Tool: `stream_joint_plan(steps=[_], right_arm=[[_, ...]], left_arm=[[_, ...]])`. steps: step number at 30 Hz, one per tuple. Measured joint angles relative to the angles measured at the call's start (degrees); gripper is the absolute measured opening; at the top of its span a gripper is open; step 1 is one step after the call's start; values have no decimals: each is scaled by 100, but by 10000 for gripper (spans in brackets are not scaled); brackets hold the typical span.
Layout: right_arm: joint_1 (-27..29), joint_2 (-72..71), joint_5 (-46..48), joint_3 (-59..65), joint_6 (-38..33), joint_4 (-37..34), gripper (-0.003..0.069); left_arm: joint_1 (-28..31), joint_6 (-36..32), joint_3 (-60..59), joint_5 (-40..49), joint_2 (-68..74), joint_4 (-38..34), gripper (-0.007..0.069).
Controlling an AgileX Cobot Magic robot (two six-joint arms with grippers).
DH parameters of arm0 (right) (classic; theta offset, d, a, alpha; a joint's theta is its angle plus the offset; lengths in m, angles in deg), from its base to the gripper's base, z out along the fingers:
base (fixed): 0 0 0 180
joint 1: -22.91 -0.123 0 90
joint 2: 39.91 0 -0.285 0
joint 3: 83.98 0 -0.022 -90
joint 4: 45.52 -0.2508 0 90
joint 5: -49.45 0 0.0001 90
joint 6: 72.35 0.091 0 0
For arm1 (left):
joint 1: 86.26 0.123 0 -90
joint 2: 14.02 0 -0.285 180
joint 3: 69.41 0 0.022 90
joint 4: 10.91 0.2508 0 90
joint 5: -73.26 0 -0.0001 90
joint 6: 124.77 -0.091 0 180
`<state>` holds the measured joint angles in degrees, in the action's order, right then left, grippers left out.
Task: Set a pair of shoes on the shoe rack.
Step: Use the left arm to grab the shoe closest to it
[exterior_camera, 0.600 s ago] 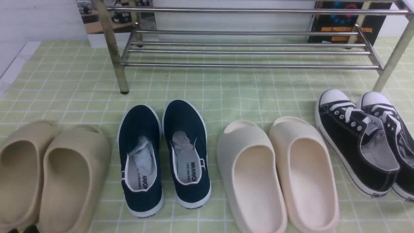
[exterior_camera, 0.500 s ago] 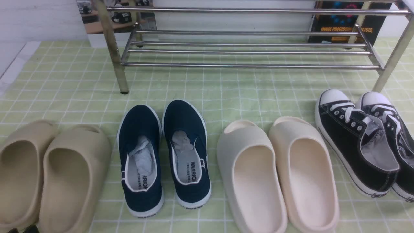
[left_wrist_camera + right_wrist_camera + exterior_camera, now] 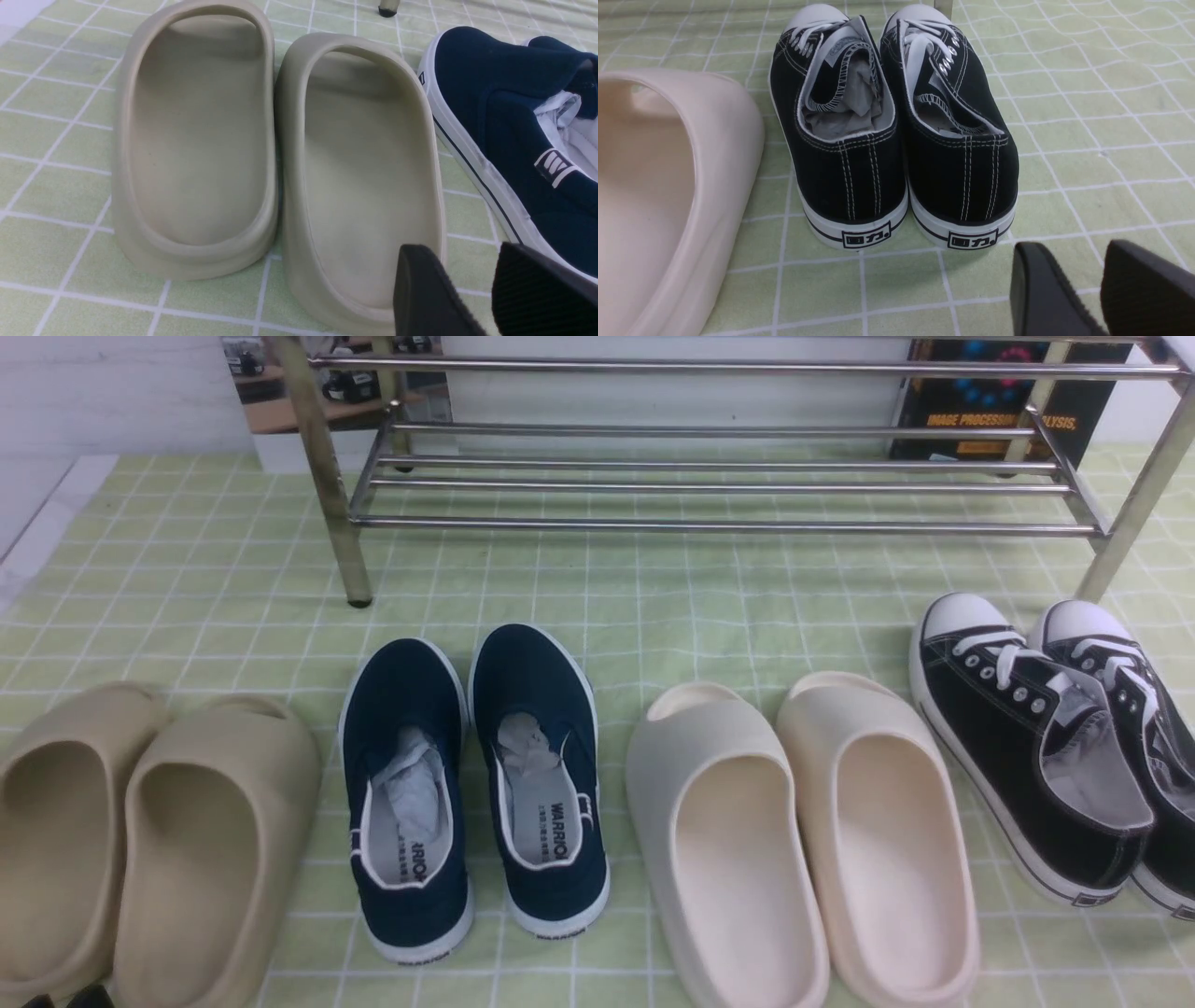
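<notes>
Navy slip-ons [image 3: 523, 700] sit side by side on the green-checked counter [image 3: 653, 607], at about 7 o'clock from the middle of the front view. Their toes point toward 12 o'clock and crumpled paper is stuffed inside. The shoe rack [image 3: 709, 527] stands at 12 o'clock, well apart from them, with nothing on the bars I can see. A pair of tan slides [image 3: 224, 747] lies just beside the navy pair at 9 o'clock, cream slides [image 3: 709, 737] at 3 o'clock, and black sneakers [image 3: 971, 709] farther out that way. The left gripper [image 3: 465, 254] hangs over the heel end of the tan slide nearest the navy pair, fingers spread and holding nothing. The right gripper [image 3: 1078, 252] hovers just behind the sneakers' heels, fingers likewise parted and empty.
</notes>
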<state>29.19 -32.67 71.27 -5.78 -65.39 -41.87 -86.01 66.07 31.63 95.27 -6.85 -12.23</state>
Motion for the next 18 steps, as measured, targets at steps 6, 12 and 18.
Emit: stream_joint_plan(steps=[6,12,18], right_arm=[[0,0,0,0,0,0,239],[0,0,0,0,0,0,239],[0,0,0,0,0,0,239]], left_arm=[[0,0,0,-6,0,0,239],[0,135,0,-309,0,-743,239],[0,1244,0,-901,0,-3164,239]])
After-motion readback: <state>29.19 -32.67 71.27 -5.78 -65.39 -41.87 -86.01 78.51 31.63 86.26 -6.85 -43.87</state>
